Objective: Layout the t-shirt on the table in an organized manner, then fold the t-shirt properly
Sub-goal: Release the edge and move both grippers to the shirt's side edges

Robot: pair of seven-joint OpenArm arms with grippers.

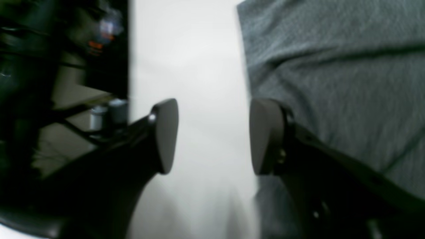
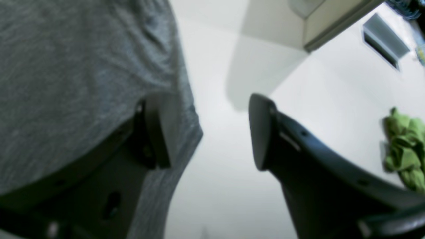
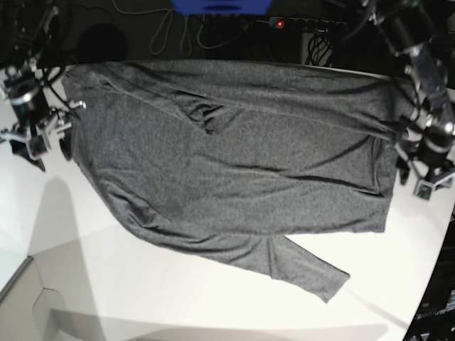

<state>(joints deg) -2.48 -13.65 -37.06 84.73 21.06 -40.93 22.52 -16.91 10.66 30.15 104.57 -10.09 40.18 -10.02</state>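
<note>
The dark grey t-shirt (image 3: 234, 170) lies spread flat across the white table (image 3: 178, 305), with one sleeve (image 3: 313, 273) pointing toward the front edge. At the shirt's left edge in the base view, my right gripper (image 3: 65, 136) stands open. In the right wrist view, the right gripper (image 2: 209, 132) has nothing between its fingers, and one finger (image 2: 159, 132) is over the t-shirt (image 2: 73, 83). At the shirt's right edge, my left gripper (image 3: 402, 170) is open too. The left gripper (image 1: 215, 136) frames bare table (image 1: 199, 66), beside the t-shirt (image 1: 332, 83).
A crumpled green cloth (image 2: 405, 149) lies on the table off to the side. A pale box corner (image 2: 332, 23) stands near it. Cables and a power strip (image 3: 298, 23) run behind the far edge. The table's edge (image 3: 434, 284) is at the right.
</note>
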